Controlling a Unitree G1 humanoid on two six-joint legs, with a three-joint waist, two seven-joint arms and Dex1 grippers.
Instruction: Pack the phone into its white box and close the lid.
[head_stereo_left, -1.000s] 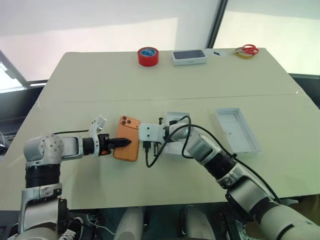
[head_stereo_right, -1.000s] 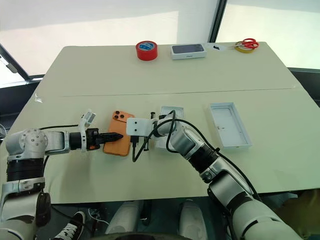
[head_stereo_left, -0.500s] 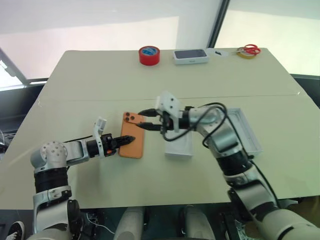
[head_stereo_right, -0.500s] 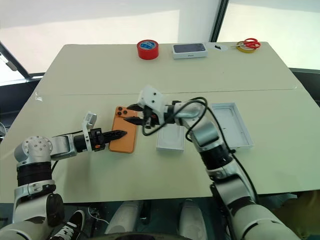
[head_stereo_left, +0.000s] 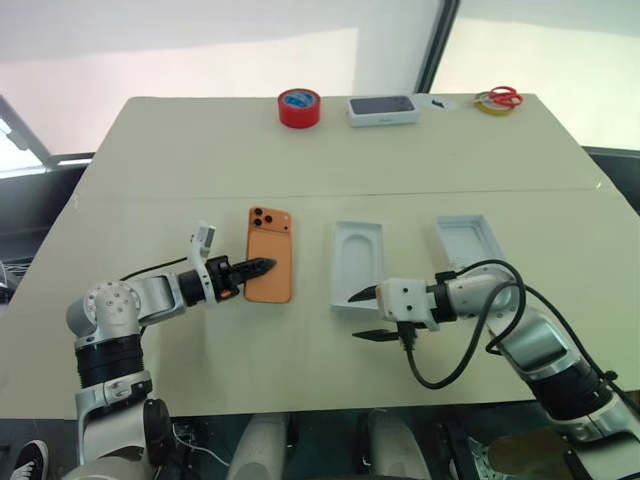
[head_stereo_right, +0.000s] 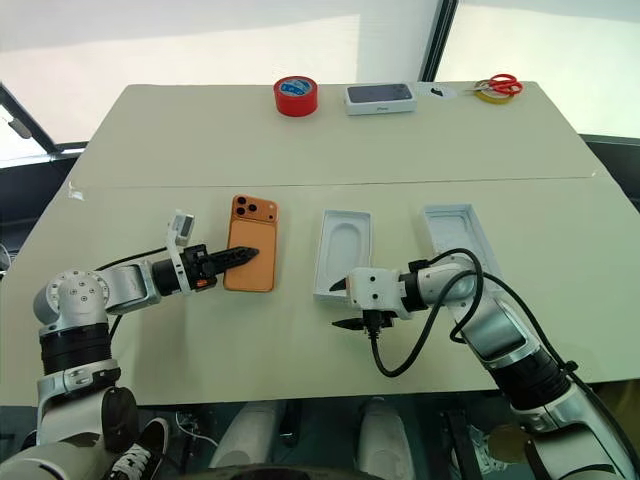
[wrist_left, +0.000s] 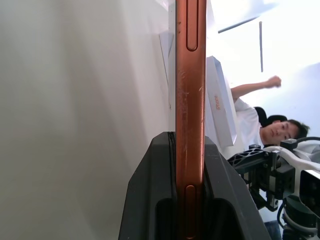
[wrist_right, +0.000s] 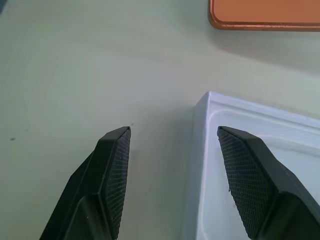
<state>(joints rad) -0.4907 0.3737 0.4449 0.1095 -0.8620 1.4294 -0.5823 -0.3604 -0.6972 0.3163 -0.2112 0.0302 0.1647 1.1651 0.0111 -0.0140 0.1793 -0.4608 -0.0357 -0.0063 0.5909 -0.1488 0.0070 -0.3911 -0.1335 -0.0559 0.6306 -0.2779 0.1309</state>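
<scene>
The orange phone (head_stereo_left: 270, 262) is held back up just above the table, lenses at its far end. My left gripper (head_stereo_left: 262, 266) is shut on its left long edge; in the left wrist view that edge (wrist_left: 190, 100) stands clamped between the black fingers. A white moulded insert (head_stereo_left: 358, 262) with an oval recess lies right of the phone. My right gripper (head_stereo_left: 354, 317) stands open at the insert's near left corner (wrist_right: 210, 107), holding nothing. The lid (head_stereo_left: 468, 238), an all-white tray, lies further right, partly behind my right arm. A white box is in view at the table's far edge.
At the table's far edge stand a red tape roll (head_stereo_left: 299, 107), a white box with a dark top (head_stereo_left: 383, 110), and red-handled scissors (head_stereo_left: 497, 98) on a yellow roll. A person (wrist_left: 267, 131) sits beyond the table in the left wrist view.
My right gripper has opened and swung back from beside the phone to the insert's near end, uncovering the insert. The left gripper keeps its hold on the phone.
</scene>
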